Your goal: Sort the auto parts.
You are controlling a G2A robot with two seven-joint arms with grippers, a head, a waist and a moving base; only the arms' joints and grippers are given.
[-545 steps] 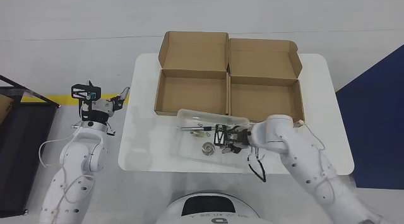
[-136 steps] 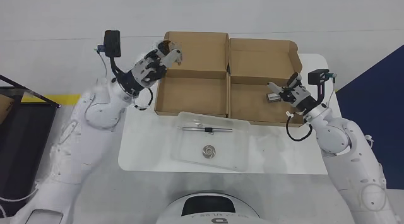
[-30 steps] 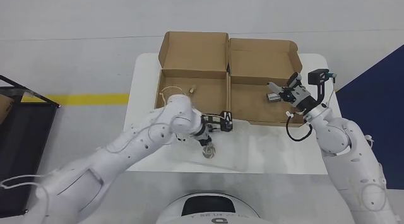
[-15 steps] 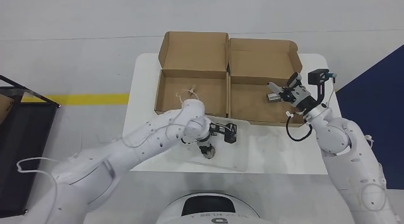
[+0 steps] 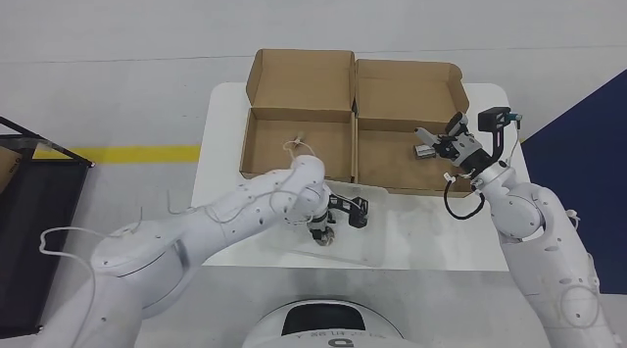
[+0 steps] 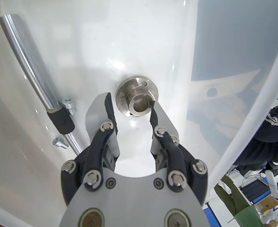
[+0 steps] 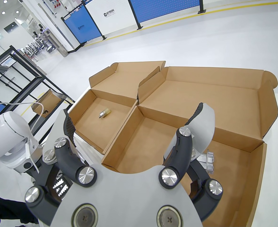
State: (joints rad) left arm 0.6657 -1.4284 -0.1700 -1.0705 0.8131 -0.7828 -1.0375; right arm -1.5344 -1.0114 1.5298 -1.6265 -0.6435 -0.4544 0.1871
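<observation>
Straddling a round metal flange (image 6: 137, 102), the left gripper (image 6: 130, 109) holds its fingers apart, one ribbed pad on each side of the raised hub and not clamped on it; whether the nearer pad touches the hub cannot be told; the flange lies flat on the floor of a clear plastic tray (image 6: 247, 124), near the tray's front edge, and the tray sits at the front edge of the white table (image 5: 225, 211); in the same tray, well apart from the flange, lies a long silver rod (image 6: 27, 57) with a black sleeve partway along it, and two small bolts (image 6: 68, 102) rest just beside that sleeve; along the table's back edge two open cardboard boxes stand side by side, walls touching; the left box (image 5: 265, 157) holds one small cylindrical part (image 7: 105, 113) near its back wall; the right gripper (image 7: 135, 116) hangs over the right box (image 5: 392, 167) with its fingers spread wide and nothing between them; beneath it a pale metal part (image 7: 206, 160) lies on that box's floor.
</observation>
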